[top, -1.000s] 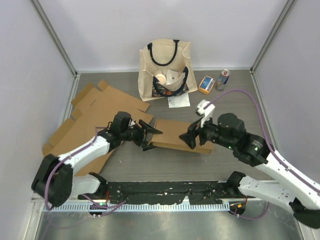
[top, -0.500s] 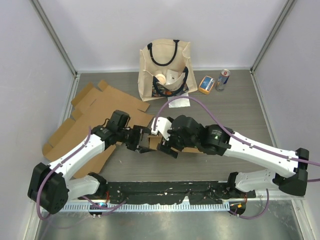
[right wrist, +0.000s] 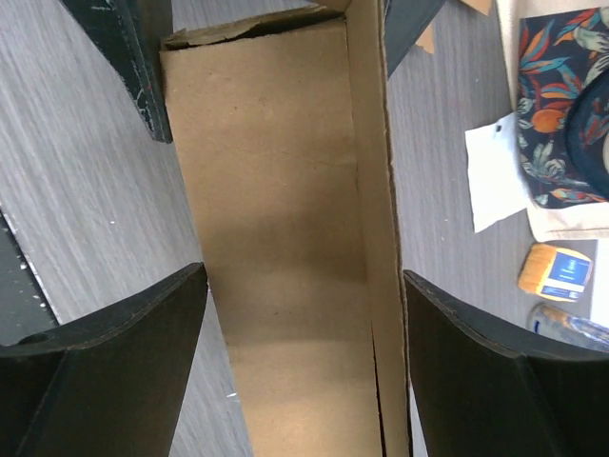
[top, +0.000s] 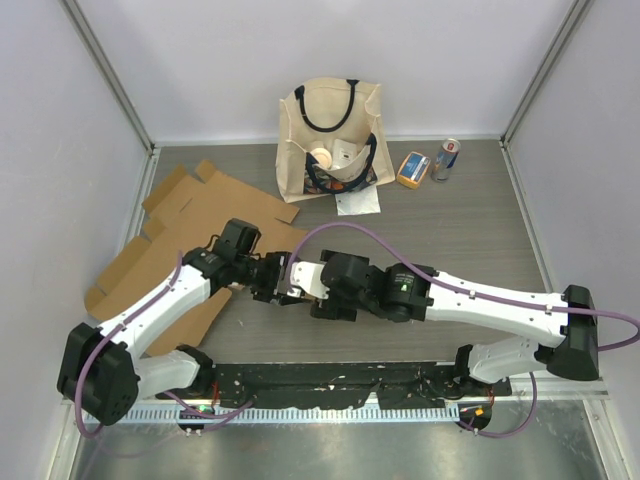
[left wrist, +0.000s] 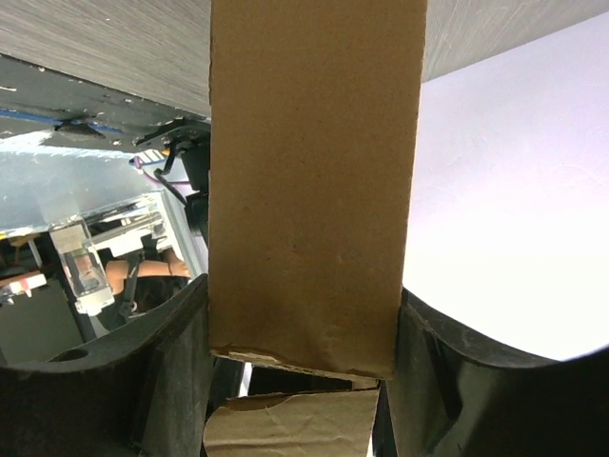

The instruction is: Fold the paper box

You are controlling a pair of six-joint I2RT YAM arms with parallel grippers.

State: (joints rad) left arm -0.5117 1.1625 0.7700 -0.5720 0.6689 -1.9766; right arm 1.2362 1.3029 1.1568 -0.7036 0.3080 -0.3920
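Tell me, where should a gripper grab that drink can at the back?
I'd take the drink can by its round wall from above, fingers on its near and far sides: it stands upright, and the orange packet crowds its left side.

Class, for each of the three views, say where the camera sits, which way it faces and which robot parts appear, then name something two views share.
Top external: above and behind the bases, looking down on the table; left arm and right arm show.
Left wrist: on the left arm, looking along the left gripper, which flanks the paper box.
Right wrist: on the right arm, looking down past the right gripper, which straddles the paper box.
Shared: top and right wrist both show the tote bag.
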